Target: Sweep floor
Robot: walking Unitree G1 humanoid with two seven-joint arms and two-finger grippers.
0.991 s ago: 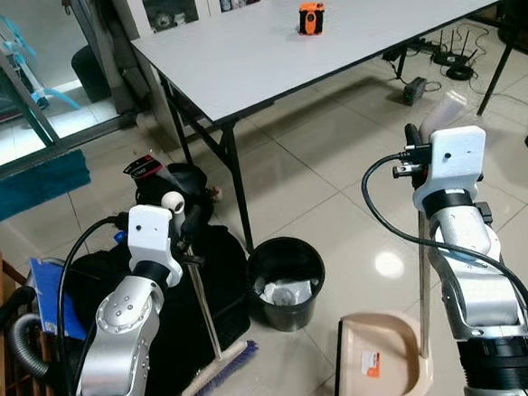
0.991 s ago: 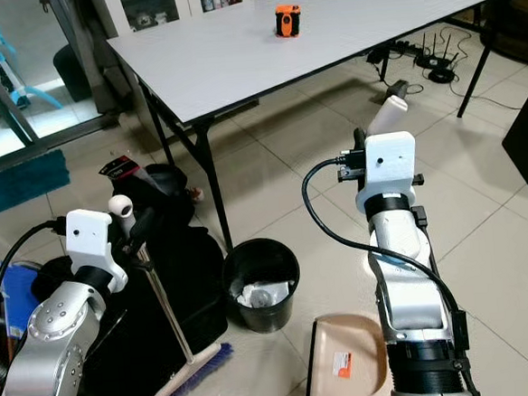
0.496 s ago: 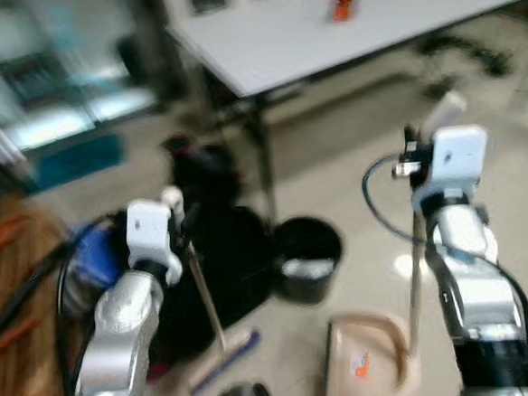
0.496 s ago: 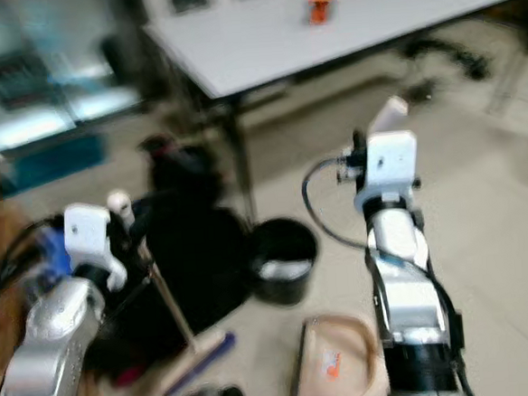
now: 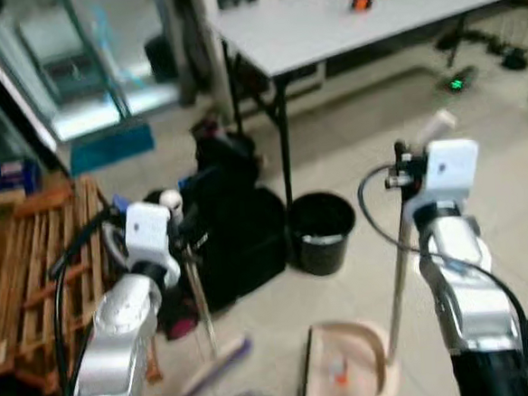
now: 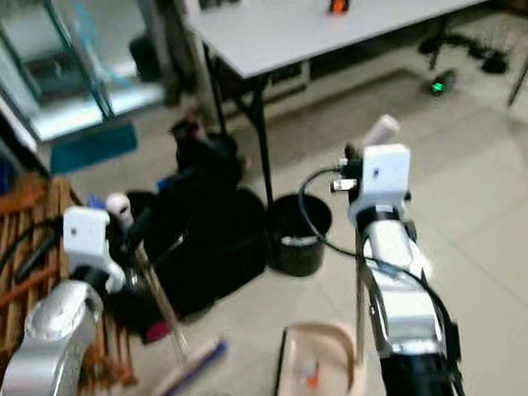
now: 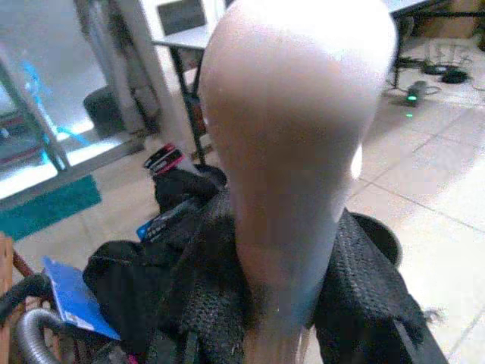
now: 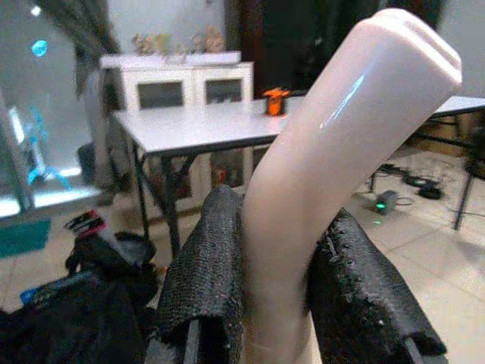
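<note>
Right now your left gripper clamps the broom near its handle top, with the bristles on the floor tiles. Your right gripper is closed around the dustpan's upright handle, the pan resting on the floor. Just beyond stand 1 black bin and a black bag beside the white table.

Beige plastic dustpan w/ orange label; round black bin; white table; teal mat; purple-bristled broom head.

Pale tiled floor, white table, glass doors.
</note>
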